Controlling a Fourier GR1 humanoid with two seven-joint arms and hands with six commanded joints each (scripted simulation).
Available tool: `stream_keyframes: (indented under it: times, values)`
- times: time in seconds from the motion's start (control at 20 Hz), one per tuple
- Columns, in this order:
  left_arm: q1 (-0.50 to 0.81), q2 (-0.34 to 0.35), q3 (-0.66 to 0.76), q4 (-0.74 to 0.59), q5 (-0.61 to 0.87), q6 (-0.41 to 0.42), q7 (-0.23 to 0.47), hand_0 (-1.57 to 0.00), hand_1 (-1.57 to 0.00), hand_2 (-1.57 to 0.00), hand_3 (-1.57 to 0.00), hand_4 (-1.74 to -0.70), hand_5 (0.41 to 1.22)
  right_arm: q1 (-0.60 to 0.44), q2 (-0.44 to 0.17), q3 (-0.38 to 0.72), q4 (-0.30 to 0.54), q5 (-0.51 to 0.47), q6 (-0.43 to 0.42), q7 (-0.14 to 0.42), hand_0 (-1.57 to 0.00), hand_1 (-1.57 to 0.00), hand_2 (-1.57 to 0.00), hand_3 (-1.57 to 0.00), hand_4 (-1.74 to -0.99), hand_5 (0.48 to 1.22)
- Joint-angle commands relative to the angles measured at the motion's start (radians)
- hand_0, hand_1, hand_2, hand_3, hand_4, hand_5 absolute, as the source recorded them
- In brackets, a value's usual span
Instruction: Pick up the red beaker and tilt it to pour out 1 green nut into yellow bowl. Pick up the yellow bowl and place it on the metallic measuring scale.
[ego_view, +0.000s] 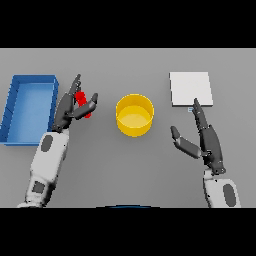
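risk: beaker (84, 104) could be knocked over or pushed toward the blue tray (29, 107) if the left hand's fingers are closed off-centre; nuts would be spilled on the table (125, 165) instead of into the bowl.
risk 2: more than one nut could be poured if a steep tilt is used.
beaker look: small, red, mostly hidden between fingers and thumb; contents cannot be seen.
beaker place: left of the yellow bowl (135, 115), near it, apart.
left hand (70, 107): fingers spread around beaker, not seen clamped.
right hand (202, 137): wide, straight fingers, nothing held, just below the white scale (190, 88).
bowl: upright, looks empty, well apart from scale.
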Motion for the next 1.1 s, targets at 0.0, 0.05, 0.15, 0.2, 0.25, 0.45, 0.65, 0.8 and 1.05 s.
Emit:
stream_keyframes:
  times: [0.0,0.05,0.15,0.2,0.25,0.45,0.65,0.8,1.05]
  values:
    - [-0.011,-0.008,0.012,0.029,0.012,-0.001,-0.024,0.00,0.00,-0.01,0.00,-1.30,0.719,-0.013,0.007,0.001,0.005,0.002,-0.007,0.009,0.00,0.00,0.00,0.00,-1.246,0.646]
    - [-0.026,-0.019,0.021,0.056,0.018,0.003,-0.036,0.00,-0.01,-0.05,-0.04,-1.33,0.738,-0.021,0.006,-0.003,0.013,-0.001,-0.006,0.016,0.00,0.00,0.00,0.00,-1.244,0.644]
    - [-0.034,-0.029,0.034,0.083,0.023,0.017,-0.064,-0.21,-0.23,-0.29,-0.25,-1.40,0.787,-0.012,0.000,-0.008,0.006,-0.006,-0.004,0.007,0.00,0.00,0.00,0.00,-1.240,0.645]
    - [-0.038,-0.035,0.035,0.087,0.018,0.034,-0.064,-0.38,-0.41,-0.46,-0.52,-1.41,0.874,-0.009,0.003,-0.002,0.002,0.001,-0.007,0.005,0.00,0.00,0.00,0.00,-1.236,0.647]
    - [-0.045,-0.040,0.037,0.104,0.004,0.066,-0.057,-0.55,-0.59,-0.66,-0.73,-1.47,0.943,-0.004,0.004,-0.002,-0.011,-0.002,-0.006,0.002,0.00,0.00,0.00,0.00,-1.237,0.648]
    - [-0.055,-0.034,0.000,0.118,-0.060,0.110,-0.069,-1.15,-1.17,-1.20,-1.11,-1.62,1.107,0.006,-0.004,-0.001,-0.015,0.001,-0.001,0.017,0.00,0.00,0.00,0.00,-1.241,0.650]
    - [-0.066,-0.034,0.002,0.121,-0.050,0.103,-0.064,-1.40,-1.41,-1.42,-1.36,-1.54,1.174,-0.004,0.011,-0.005,0.003,-0.024,0.007,0.010,0.00,0.00,0.00,0.00,-1.255,0.644]
    - [-0.058,-0.041,0.026,0.079,0.025,0.047,-0.103,-1.48,-1.49,-1.49,-1.46,-1.64,1.157,0.004,0.012,0.004,-0.004,-0.006,-0.001,-0.005,0.00,0.00,0.00,0.00,-1.248,0.645]
    - [-0.069,-0.023,0.025,-0.025,0.070,0.003,-0.040,-1.54,-1.54,-1.55,-1.54,-1.71,1.132,0.019,0.009,0.016,-0.013,0.016,-0.004,-0.008,0.00,0.00,0.00,0.00,-1.228,0.645]
